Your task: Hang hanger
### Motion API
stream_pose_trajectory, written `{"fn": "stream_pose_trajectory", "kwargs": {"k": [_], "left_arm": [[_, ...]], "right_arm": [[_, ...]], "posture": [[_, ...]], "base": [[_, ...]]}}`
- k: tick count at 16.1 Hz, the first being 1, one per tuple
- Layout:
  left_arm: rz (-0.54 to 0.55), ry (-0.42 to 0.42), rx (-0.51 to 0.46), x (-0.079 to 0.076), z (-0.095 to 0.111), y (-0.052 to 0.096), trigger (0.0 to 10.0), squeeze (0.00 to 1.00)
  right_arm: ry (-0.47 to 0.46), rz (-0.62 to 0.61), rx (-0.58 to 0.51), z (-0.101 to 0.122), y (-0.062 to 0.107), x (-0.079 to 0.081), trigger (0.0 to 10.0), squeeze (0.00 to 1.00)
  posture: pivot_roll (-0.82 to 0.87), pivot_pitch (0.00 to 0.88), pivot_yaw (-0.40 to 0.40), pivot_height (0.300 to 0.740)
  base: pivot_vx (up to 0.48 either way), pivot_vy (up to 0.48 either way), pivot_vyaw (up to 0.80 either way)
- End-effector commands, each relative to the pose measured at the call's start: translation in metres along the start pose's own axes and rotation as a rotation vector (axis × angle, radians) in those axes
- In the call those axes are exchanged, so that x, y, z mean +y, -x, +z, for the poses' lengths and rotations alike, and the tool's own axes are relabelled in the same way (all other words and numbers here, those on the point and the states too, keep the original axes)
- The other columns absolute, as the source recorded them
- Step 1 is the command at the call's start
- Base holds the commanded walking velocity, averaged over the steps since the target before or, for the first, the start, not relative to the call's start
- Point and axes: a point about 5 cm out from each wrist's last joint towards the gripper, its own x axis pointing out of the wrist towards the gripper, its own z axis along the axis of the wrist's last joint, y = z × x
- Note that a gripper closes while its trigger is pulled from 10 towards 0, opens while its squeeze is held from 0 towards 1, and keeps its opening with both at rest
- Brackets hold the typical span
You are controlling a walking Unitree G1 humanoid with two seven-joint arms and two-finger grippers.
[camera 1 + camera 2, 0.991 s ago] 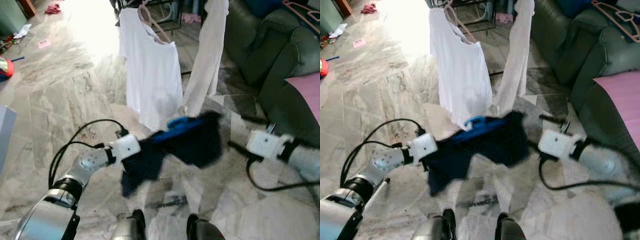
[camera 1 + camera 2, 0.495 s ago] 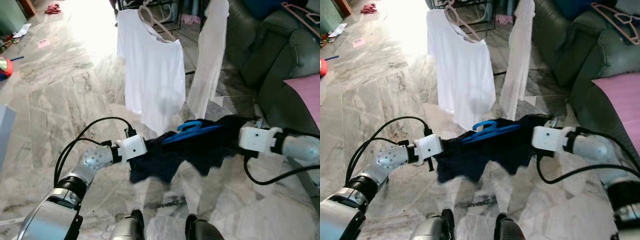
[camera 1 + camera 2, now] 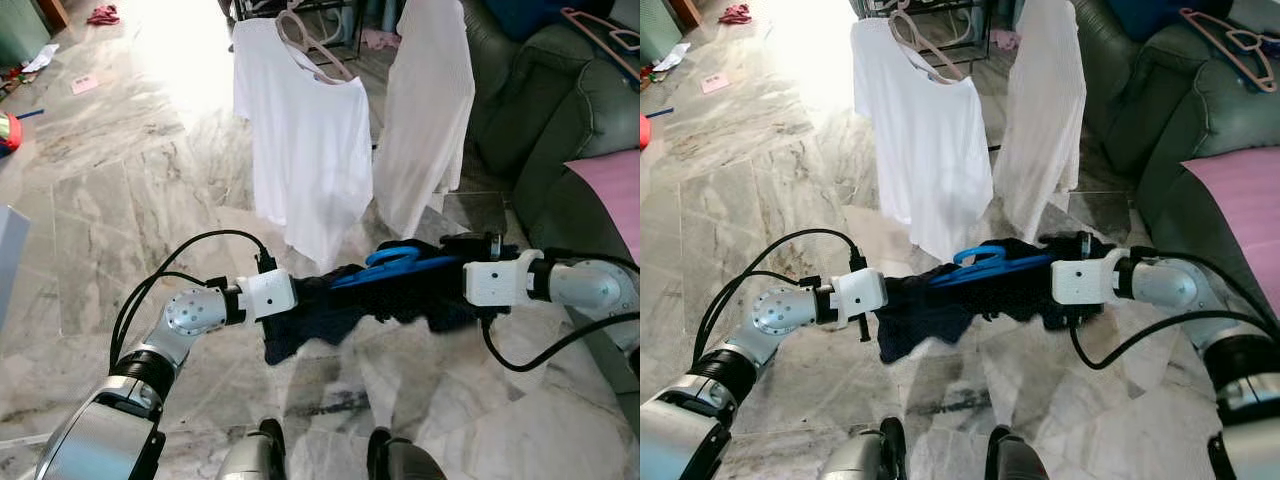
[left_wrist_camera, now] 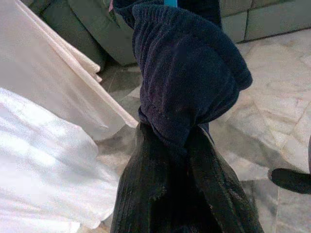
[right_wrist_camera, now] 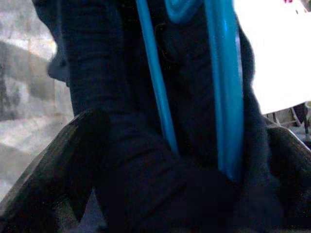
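You've got the dark shirt (image 3: 350, 305) stretched out between both arms, with the blue hanger (image 3: 395, 262) riding on top of it, just in front of the rack (image 3: 300, 8). The left tool (image 4: 182, 145) is clamped on one end of the shirt; in the left wrist view the fabric bunches up right between its fingers (image 4: 221, 194). The right tool (image 5: 175, 160) is open around the other end, with cloth and what looks like the hanger's arm between its fingers. Holding it at both ends, once the right tool closes, keeps the shirt spread and stops it sliding off the hanger while you carry it, so it makes sense.

The hook end of the hanger sits near the middle of the span, pointing roughly toward the rack, which is what you want for the next bit. It's well below the rack bar right now, so I'd guess you need to lift and reach forward quite a lot.

On the rack there's already a white tee (image 3: 305, 140) on a pink hanger (image 3: 310, 45), and beside it a cream garment (image 3: 425, 120). The gap between those two looks like the obvious slot. Watch that the shirt's loose tail doesn't drag on the tee. The sofa (image 3: 545, 110) stands beside the rack on your right, with spare hangers (image 3: 1230, 35) lying on it.
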Motion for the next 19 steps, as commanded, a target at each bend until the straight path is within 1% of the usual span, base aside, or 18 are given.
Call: {"fn": "stream_pose_trajectory", "kwargs": {"k": [1, 3, 4, 5, 7, 10, 13, 16, 19], "left_arm": [[0.011, -0.017, -0.044, 0.000, 0.005, 0.001, 0.0, 0.00], [0.011, -0.014, -0.051, -0.001, 0.005, 0.000, 0.0, 0.00], [0.009, -0.012, -0.060, -0.002, 0.006, 0.000, 0.0, 0.00], [0.007, -0.012, -0.081, -0.002, 0.008, -0.001, 0.0, 0.00], [-0.015, -0.015, -0.099, -0.006, 0.010, -0.003, 0.0, 0.00], [-0.018, -0.017, -0.119, -0.007, 0.012, -0.004, 0.0, 0.00], [-0.016, -0.025, -0.141, -0.008, 0.015, -0.005, 0.0, 0.00], [-0.008, -0.025, -0.138, -0.009, 0.014, -0.004, 0.0, 0.00], [0.014, -0.034, -0.109, -0.007, 0.012, -0.006, 0.0, 0.00]], "right_arm": [[0.003, 0.016, 0.005, -0.002, -0.001, 0.003, 10.0, 0.00], [-0.008, 0.016, 0.018, -0.004, -0.001, 0.005, 10.0, 0.00], [-0.025, 0.016, 0.020, -0.006, -0.001, 0.006, 0.0, 0.00], [-0.054, 0.010, 0.021, -0.008, -0.003, 0.009, 0.0, 0.00], [-0.077, 0.009, 0.023, -0.009, -0.008, 0.014, 0.0, 0.00], [-0.121, 0.017, 0.018, -0.009, -0.011, 0.017, 0.0, 0.00], [-0.202, 0.029, -0.018, -0.008, -0.016, 0.023, 0.0, 0.00], [-0.224, 0.048, -0.030, -0.008, -0.016, 0.028, 0.0, 0.00], [-0.299, 0.086, -0.097, -0.002, -0.019, 0.034, 0.0, 0.00]], "posture": [[0.00, 0.242, 0.018, 0.740], [0.00, 0.242, 0.018, 0.740], [0.00, 0.242, 0.018, 0.740], [0.00, 0.243, 0.020, 0.740], [0.00, 0.246, 0.020, 0.740], [0.01, 0.245, 0.019, 0.740], [0.01, 0.246, 0.017, 0.740], [0.01, 0.247, 0.018, 0.740], [0.00, 0.247, 0.022, 0.740]], "base": [[0.000, 0.000, 0.00], [0.000, 0.000, 0.00], [0.000, 0.000, 0.00], [0.000, 0.000, 0.00], [0.000, 0.000, 0.00], [0.000, 0.000, 0.00], [0.000, 0.000, 0.00], [0.000, 0.000, 0.00], [0.000, 0.000, 0.00]]}}
